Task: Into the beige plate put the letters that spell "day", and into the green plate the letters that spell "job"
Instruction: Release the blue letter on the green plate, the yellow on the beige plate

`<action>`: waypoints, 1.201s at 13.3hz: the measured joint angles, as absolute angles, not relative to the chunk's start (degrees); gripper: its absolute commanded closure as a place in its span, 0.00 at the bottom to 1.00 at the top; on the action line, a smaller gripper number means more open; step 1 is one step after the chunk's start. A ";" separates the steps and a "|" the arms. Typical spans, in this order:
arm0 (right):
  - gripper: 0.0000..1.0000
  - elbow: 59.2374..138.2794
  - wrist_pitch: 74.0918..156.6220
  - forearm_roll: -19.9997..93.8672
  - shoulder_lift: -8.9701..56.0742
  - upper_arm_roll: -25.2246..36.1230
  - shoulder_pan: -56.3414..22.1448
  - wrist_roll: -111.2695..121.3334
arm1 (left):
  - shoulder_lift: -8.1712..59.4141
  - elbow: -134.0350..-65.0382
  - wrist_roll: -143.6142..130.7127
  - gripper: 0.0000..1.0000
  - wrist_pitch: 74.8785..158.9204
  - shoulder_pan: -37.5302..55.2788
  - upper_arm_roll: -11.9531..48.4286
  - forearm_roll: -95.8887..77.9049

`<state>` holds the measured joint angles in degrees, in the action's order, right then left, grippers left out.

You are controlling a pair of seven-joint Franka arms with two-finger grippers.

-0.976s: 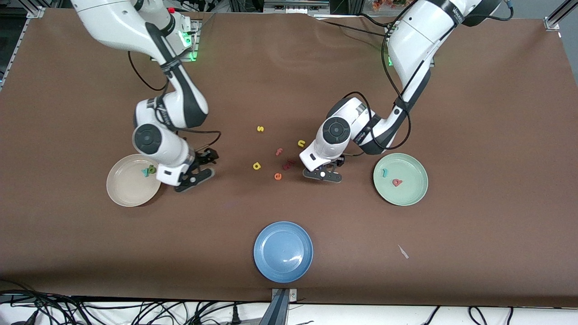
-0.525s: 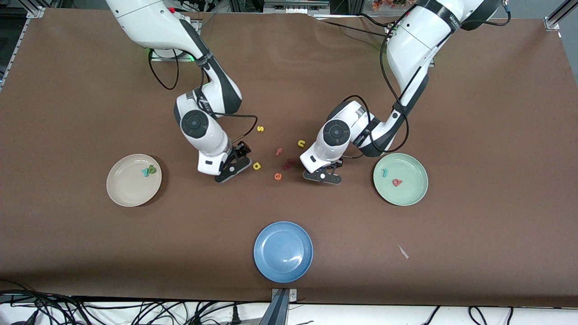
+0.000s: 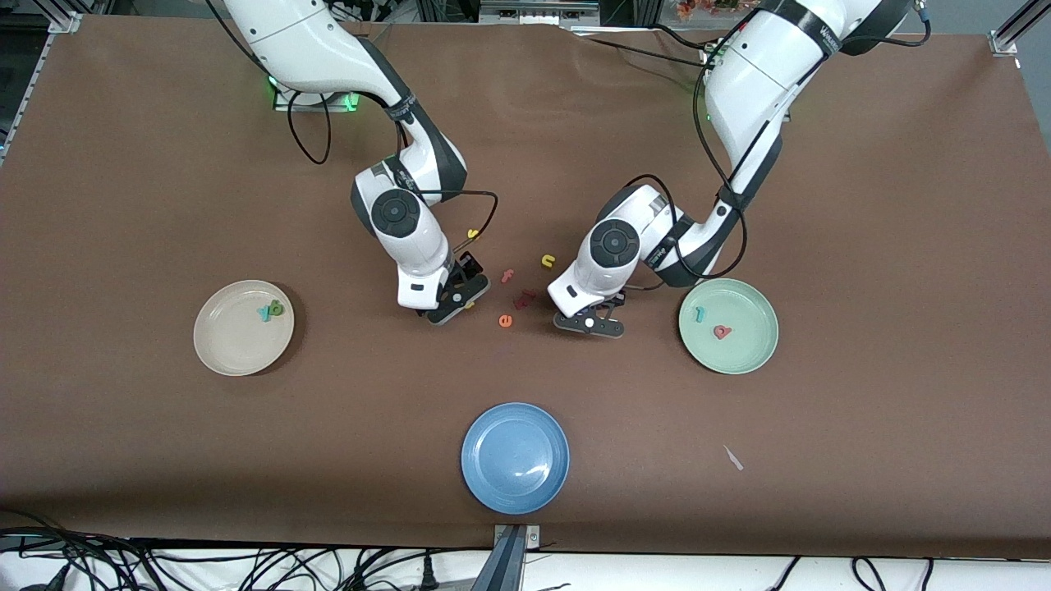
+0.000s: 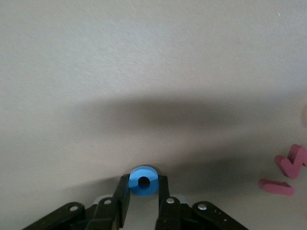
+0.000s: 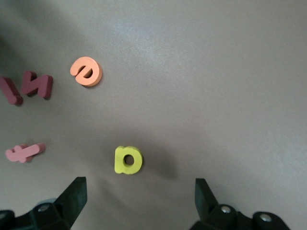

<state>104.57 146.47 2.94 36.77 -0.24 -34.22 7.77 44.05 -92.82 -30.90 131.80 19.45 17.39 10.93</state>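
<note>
The beige plate (image 3: 230, 349) holds a green looped letter (image 3: 277, 308) and a teal "y" (image 3: 264, 313). The green plate (image 3: 743, 355) holds a teal "j" (image 3: 699, 313) and a salmon "b" (image 3: 722, 332). My left gripper (image 3: 587, 322) is down at the table beside the green plate, shut on the blue ring "o" (image 4: 144, 180), which the front view hides. My right gripper (image 3: 452, 305) hangs open over the yellow looped letter (image 5: 128, 160), a finger (image 5: 74, 197) well clear on each side of it.
Loose letters lie between the two grippers: a yellow "s" (image 3: 473, 234), a yellow "n" (image 3: 548, 261), a salmon "f" (image 3: 507, 276), dark red pieces (image 3: 522, 298) and an orange "e" (image 3: 506, 321). A blue plate (image 3: 515, 484) sits nearest the front camera.
My right arm has swung from beside the beige plate to over the yellow looped letter. My left gripper has stayed in place and its fingers have closed onto the blue "o".
</note>
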 measured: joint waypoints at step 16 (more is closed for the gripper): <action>0.55 101.57 146.71 -0.01 39.97 -0.21 -35.69 7.76 | 36.14 -100.47 -5.35 0.51 117.47 1.62 17.03 17.10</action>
<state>101.57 146.71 -0.01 39.97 -0.21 -35.69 7.76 36.14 -100.47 -5.35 117.47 1.62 17.03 17.10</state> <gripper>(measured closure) 0.432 0.718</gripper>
